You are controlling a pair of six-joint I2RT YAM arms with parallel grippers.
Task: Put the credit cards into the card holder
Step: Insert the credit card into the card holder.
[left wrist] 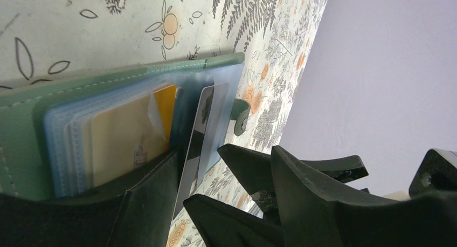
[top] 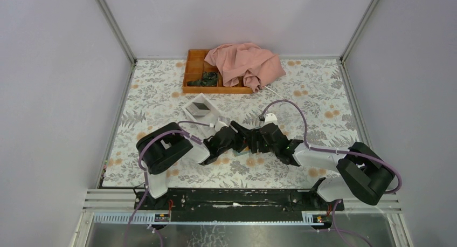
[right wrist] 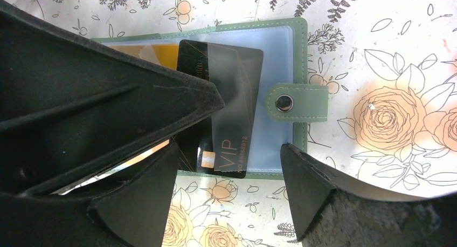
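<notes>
Floral-printed cloth (top: 323, 96) with orange roses and grey leaves covers the table, and the two arms meet head to head at its middle. Nearest, the left gripper (top: 236, 136) has its jaws apart, one broad black finger (right wrist: 108, 90) lying across the left page of the dull grey-green folding card holder (right wrist: 299, 47). Whether it presses down I cannot tell.

The holder lies open on the cloth between the two grippers, its pale blue plastic sleeves upward and its snap strap (right wrist: 297, 102) pointing away from the left gripper. A yellow-orange card (left wrist: 124, 134) sits in one sleeve. A black credit card (right wrist: 232, 90) lies on the right page partly under a clear sleeve (it reads "VIP", with a row of digits too small to read).

The right gripper (right wrist: 227, 150) hangs over that card with jaws wide and nothing held.

Farther off stands a white rectangular open-topped box (top: 191, 100). Beyond it an orange wooden tray (top: 187, 69) holds dark green objects (top: 205, 80) and a crumpled pink fabric (top: 245, 63).
</notes>
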